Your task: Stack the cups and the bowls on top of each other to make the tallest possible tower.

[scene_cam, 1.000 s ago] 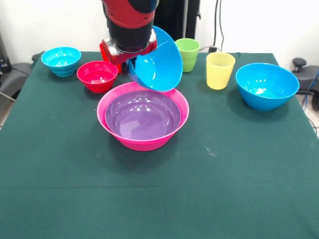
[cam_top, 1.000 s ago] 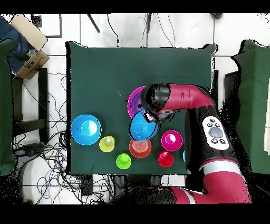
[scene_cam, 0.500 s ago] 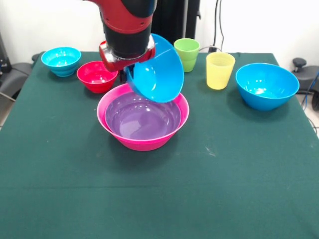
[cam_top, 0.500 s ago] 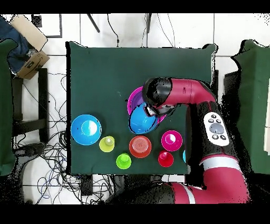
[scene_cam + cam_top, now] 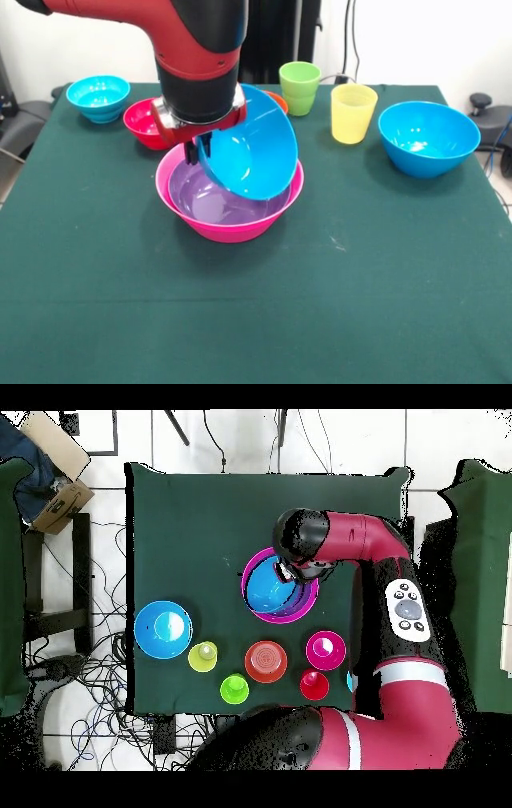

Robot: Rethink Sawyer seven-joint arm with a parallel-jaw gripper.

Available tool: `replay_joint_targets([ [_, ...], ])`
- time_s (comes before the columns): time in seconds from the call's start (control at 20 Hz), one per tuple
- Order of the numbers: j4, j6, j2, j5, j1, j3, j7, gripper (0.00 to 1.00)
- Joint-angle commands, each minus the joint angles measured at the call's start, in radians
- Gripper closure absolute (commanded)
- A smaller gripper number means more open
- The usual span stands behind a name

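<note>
Gripper [image 5: 199,149] fingers were clamped on the rim of a blue bowl [image 5: 250,144], which hung steeply tilted, its open face turned toward the camera's side of the table and its lower edge dipping inside the pink bowl [image 5: 226,228]. The purple bowl [image 5: 200,196] lay nested in the pink one, the pair forming the start of the tower. From overhead, the carried bowl sat almost centred over that pair, with the pink rim [image 5: 252,602] showing round it.

The step in hand appeared to be adding this blue bowl as the third layer. The next move would likely call for levelling the bowl so its base meets the purple one squarely, lowering a little more, and only then letting go; released at this tilt, it could rock or settle crooked.

The arm [image 5: 144,24] came in from the upper left of the front view, its thick black-and-red wrist pointing straight down over the tower's left half.

Elsewhere, a second blue bowl [image 5: 428,138], the yellow cup [image 5: 353,113], the green cup [image 5: 300,86], the magenta-red bowl [image 5: 140,120] and the cyan bowl [image 5: 98,97] stood apart on the green table [image 5: 256,320], untouched. An orange bowl [image 5: 278,99] peeked out behind the held one.
</note>
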Motion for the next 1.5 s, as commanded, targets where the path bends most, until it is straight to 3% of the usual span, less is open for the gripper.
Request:
replay_joint_targets([
  [0.05,-0.072,0.082,0.033,0.023,0.027,0.048,0.041,1.00],
  [0.4,0.013,-0.034,0.027,0.014,0.015,0.031,0.067,1.00],
  [1.05,0.021,-0.060,0.024,0.016,0.012,0.036,0.068,1.00],
  [1.1,0.020,-0.057,0.025,0.014,0.012,0.037,0.060,0.00],
  [1.5,0.012,-0.040,0.024,0.010,0.014,0.035,0.049,0.00],
])
